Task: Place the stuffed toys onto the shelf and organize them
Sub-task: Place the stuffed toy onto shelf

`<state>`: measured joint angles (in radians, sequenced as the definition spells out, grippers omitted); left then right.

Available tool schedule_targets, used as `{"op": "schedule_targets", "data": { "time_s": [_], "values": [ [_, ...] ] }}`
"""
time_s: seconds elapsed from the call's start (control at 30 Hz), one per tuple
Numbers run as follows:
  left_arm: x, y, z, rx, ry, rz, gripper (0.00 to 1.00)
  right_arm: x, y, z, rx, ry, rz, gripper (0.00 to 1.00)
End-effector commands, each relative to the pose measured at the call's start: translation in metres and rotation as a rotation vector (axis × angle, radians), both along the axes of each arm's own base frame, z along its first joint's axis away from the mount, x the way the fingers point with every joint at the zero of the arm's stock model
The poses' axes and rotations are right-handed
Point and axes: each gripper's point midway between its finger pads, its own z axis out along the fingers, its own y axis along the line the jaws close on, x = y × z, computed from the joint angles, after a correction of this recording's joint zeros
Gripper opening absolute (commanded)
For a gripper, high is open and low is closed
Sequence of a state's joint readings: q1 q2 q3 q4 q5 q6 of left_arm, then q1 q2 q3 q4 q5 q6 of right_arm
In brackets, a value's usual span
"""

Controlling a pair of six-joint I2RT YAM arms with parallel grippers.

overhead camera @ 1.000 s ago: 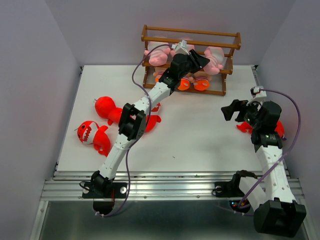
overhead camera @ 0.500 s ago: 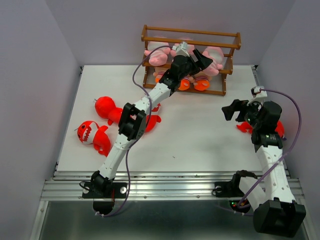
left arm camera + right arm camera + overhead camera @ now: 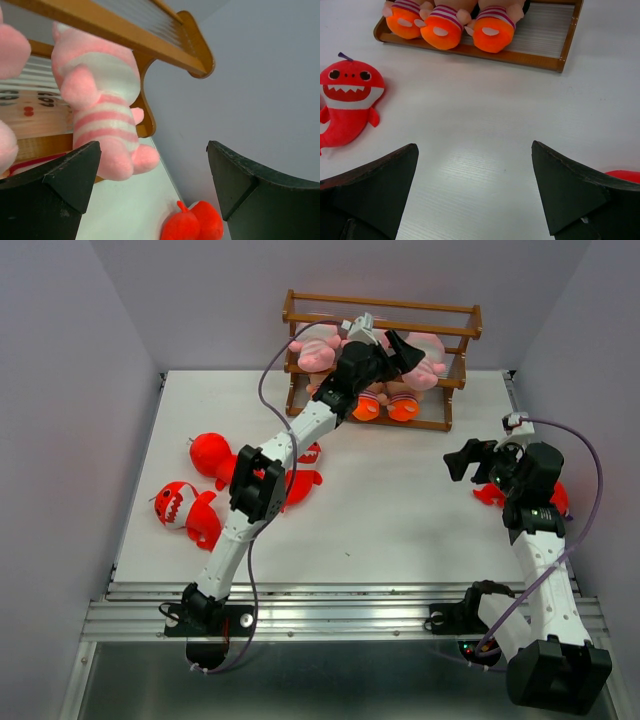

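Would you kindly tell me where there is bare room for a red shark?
Bare: the shelf's top tier and the table's middle, right of the red sharks. Pink toys crowd the middle tier; orange-footed dolls fill the bottom tier, bar its right end.

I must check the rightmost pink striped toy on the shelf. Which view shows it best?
Left wrist: the pink striped toy appears large, unblocked. Top external shows it small, partly behind the left tool. Right wrist does not show it.

White arms (image 3: 300, 435), black joints, black fingers (image 3: 65, 185), purple cables (image 3: 263, 385).
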<state>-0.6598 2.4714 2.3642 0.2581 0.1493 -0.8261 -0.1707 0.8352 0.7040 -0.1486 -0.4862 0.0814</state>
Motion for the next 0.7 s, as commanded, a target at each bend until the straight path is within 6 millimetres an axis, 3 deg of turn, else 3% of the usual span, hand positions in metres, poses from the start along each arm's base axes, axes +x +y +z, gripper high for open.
{"op": "schedule_targets", "data": {
  "time_s": [0.0,0.17,0.37,0.4,0.47,0.5,0.53,0.57,0.6,0.63,0.67],
  "values": [
    [-0.022,0.018,0.089,-0.049,-0.147,0.010,0.99,0.004,-0.004,0.015,-0.031,-0.076,-0.004,1.00],
    [-0.026,0.026,0.085,-0.003,-0.137,0.030,0.99,0.005,-0.008,0.013,-0.035,-0.073,-0.014,1.00],
    [-0.036,0.042,0.094,0.092,-0.176,0.072,0.99,0.003,-0.005,0.014,-0.045,-0.079,0.010,1.00],
    [-0.043,0.050,0.108,0.101,-0.198,0.077,0.99,0.003,-0.003,0.014,-0.058,-0.086,0.024,1.00],
    [-0.049,0.059,0.102,0.180,-0.230,0.088,0.99,-0.001,0.005,0.015,-0.053,-0.093,0.079,1.00],
    [-0.062,0.071,0.126,0.179,-0.271,0.097,0.99,-0.004,0.008,0.014,-0.092,-0.108,0.114,1.00],
    [-0.067,0.078,0.130,0.226,-0.313,0.108,0.99,-0.008,0.016,0.014,-0.089,-0.116,0.171,1.00],
    [-0.071,0.085,0.116,0.275,-0.307,0.107,0.99,-0.010,0.021,0.013,-0.089,-0.118,0.205,1.00],
    [-0.090,0.102,0.145,0.269,-0.361,0.120,0.99,-0.012,0.025,0.010,-0.102,-0.121,0.243,1.00],
    [-0.098,0.110,0.148,0.295,-0.383,0.124,0.99,-0.017,0.033,0.007,-0.095,-0.123,0.305,1.00],
    [-0.106,0.116,0.126,0.350,-0.373,0.104,0.99,-0.018,0.036,0.005,-0.096,-0.122,0.329,1.00]
  ]
}}
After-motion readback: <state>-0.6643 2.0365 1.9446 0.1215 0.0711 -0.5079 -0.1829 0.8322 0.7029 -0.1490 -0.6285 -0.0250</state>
